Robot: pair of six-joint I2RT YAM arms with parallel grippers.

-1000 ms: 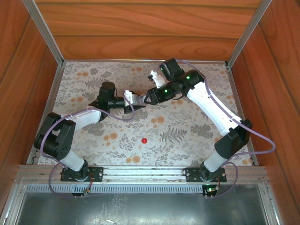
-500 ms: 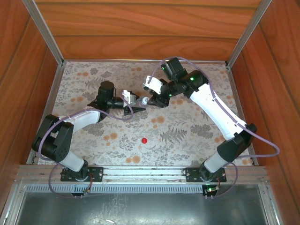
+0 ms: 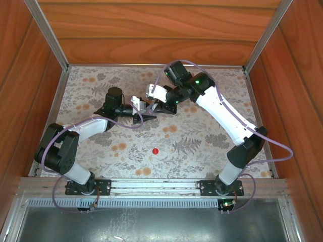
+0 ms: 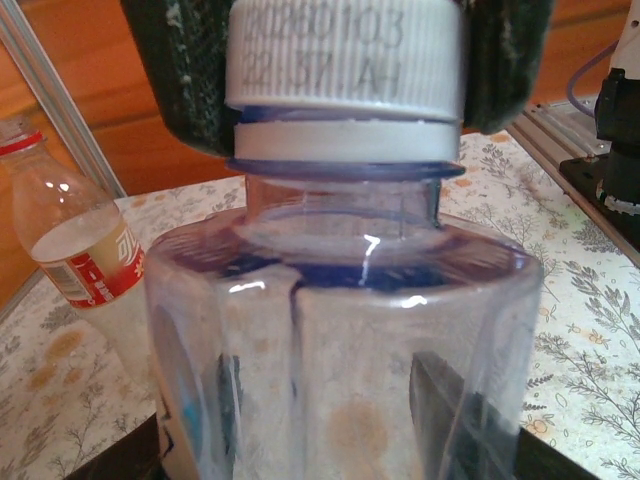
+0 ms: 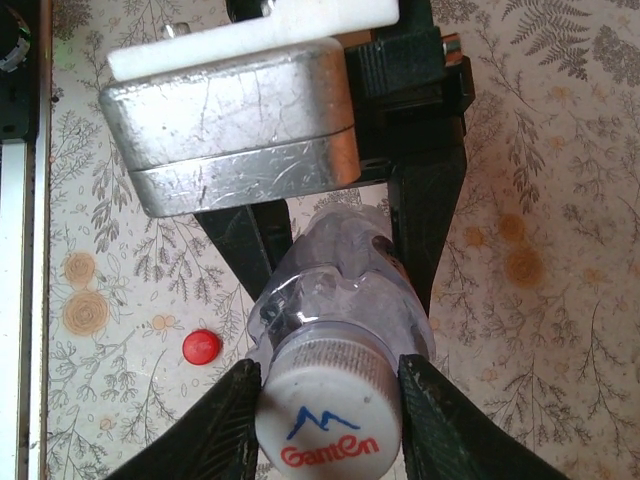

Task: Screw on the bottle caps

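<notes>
Light over my floral-patterned table [image 3: 202, 136] is even and warm, tinted by the reddish wooden walls [image 3: 151, 30], and my arms [image 3: 227, 116] cast only faint, soft shadows. The overhead view is only moderately sharp. At my left wrist the clear bluish plastic bottle [image 4: 340, 330] sits so close that it bulges, with small white glints on its shoulder. The clear bottle with the red-and-white label [image 4: 80, 250] behind it is slightly soft. At my right wrist the scratched silver metal block [image 5: 240, 130] gleams dully, and the white ribbed plastic cap [image 5: 330, 400] reads crisply.

Fitted cap [image 4: 345, 70] tops the bottle [image 4: 340, 330]; loose cap [image 3: 155, 150] lies before it.
</notes>
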